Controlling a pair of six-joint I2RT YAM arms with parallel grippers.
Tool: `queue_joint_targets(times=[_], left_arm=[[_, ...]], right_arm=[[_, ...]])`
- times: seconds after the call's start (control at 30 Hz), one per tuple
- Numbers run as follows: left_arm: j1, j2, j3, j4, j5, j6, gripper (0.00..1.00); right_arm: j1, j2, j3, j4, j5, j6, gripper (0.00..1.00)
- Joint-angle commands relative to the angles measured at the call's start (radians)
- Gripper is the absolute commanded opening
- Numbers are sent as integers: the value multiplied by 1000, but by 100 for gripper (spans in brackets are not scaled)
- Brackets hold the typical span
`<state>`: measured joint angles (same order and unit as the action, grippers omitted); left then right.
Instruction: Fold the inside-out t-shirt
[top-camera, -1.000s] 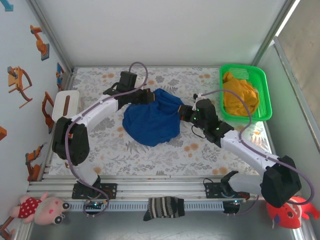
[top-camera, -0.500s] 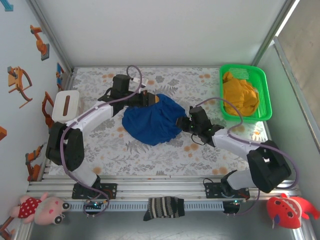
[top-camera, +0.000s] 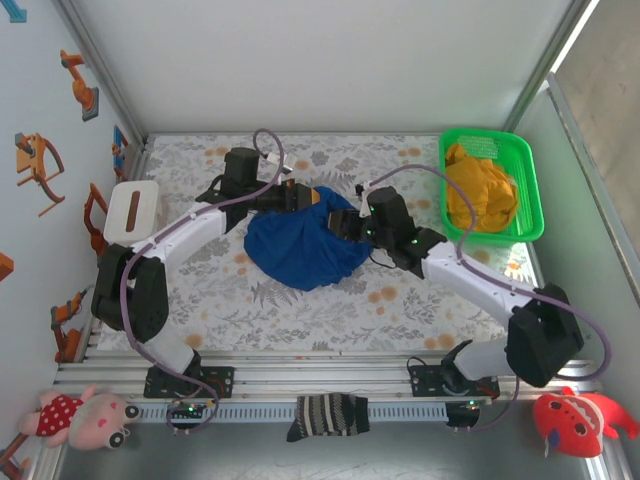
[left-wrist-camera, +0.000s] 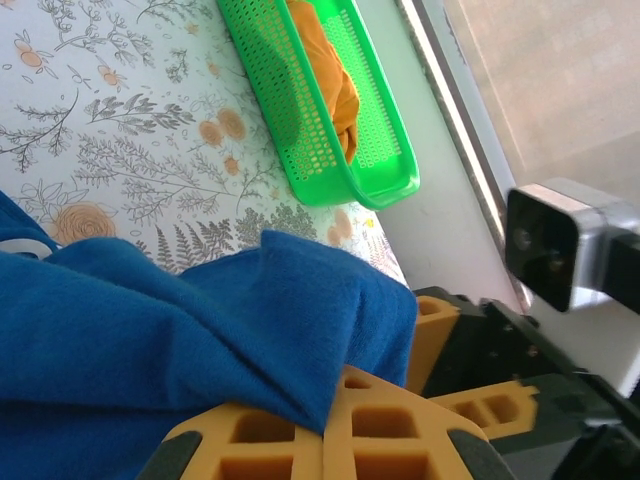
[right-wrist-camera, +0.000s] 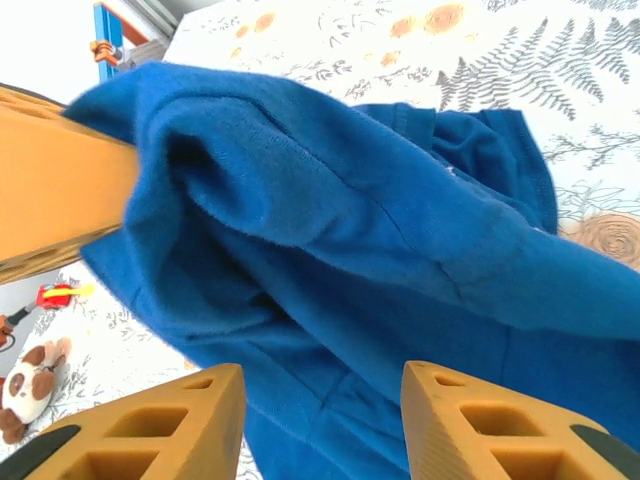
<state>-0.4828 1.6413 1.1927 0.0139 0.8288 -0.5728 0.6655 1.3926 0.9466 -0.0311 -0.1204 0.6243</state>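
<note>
The left gripper (left-wrist-camera: 330, 420) is pinching a fold of the inside-out t-shirt (top-camera: 300, 252), which is lying heaped between both grippers; the right gripper (right-wrist-camera: 322, 420) is closing its jaws, cloth seemingly just ahead.

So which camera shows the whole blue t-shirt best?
The top external view: the blue t-shirt lies there nearly whole, a bunched heap on the table. The left wrist view gives a close fold pinched by the left gripper; the right wrist view, creased cloth and a hemmed edge ahead of the closing right gripper.
</note>
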Motion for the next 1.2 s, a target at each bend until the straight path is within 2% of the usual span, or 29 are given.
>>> queue_joint_targets(times=[0.0,0.07,0.1,0.2,0.33,0.5,0.53,0.6,0.63,0.73,0.83,0.97,1.03,1.17], left_arm=[[2,-31,10,28,24,-16,0],[1,-35,10,31,25,-22,0],[1,-38,8,31,24,-24,0],[1,-48,9,15,24,-19,0],[30,-42,9,-36,-19,-9,0],[130,51,47,-44,-49,-23,2],[150,80,67,-41,-41,-28,8],[187,146,137,-51,-31,-30,29],[202,171,167,-58,-26,-32,35],[228,203,239,-65,-6,-51,43],[225,146,208,-60,-11,-61,47],[159,-44,-1,-1,-122,-87,51],[83,-134,-115,4,-236,-71,54],[-121,-259,-235,-35,-552,7,59]], right_arm=[[2,87,49,11,-12,-34,43],[4,139,81,14,-18,-33,39],[3,162,94,13,-8,-34,34],[-4,195,115,9,16,-44,0],[-16,123,108,-18,-9,-64,0],[-21,-71,79,-67,-107,-74,0],[-23,-106,73,-67,-118,-71,0],[-36,-167,71,-66,-131,-55,0],[-46,-180,72,-60,-145,-41,0],[-69,-186,83,-37,-185,-15,0],[-81,-167,83,-5,-196,0,0],[-93,-138,61,69,-225,48,0],[-95,-124,54,85,-228,60,0],[-96,-107,44,103,-231,76,0]])
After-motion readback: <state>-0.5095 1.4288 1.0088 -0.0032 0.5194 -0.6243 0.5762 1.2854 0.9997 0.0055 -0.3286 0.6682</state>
